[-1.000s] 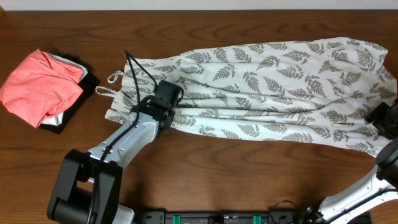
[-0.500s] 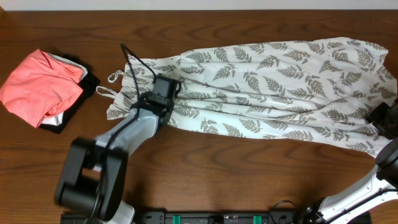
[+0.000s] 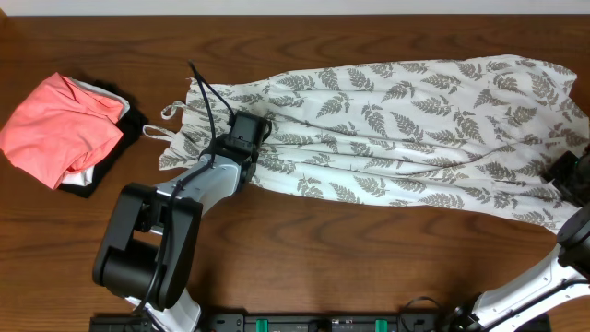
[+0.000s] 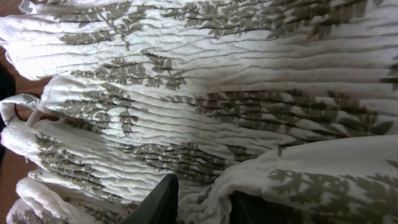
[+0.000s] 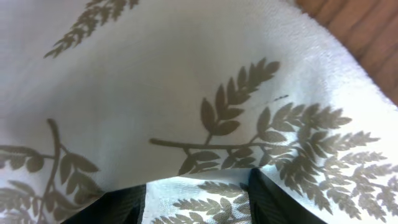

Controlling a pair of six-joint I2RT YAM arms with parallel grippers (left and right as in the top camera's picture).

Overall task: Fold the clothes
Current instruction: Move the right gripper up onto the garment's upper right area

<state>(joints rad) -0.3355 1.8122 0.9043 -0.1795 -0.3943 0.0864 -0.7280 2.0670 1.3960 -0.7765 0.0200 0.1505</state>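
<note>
Currently: dress (image 3: pixel 415 138) lies spread on surface (image 3: pixel 369 267), unfolded. Right jaws half open at hem (image 3: pixel 564 101); left jaws straddle bodice (image 3: pixel 189 138), grip unclear. Next likely: grasp bodice, fold hemward.

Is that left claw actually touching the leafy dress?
Touching. The left wrist view shows the dress bunched inside the left gripper, pressing against both fingers.
</note>
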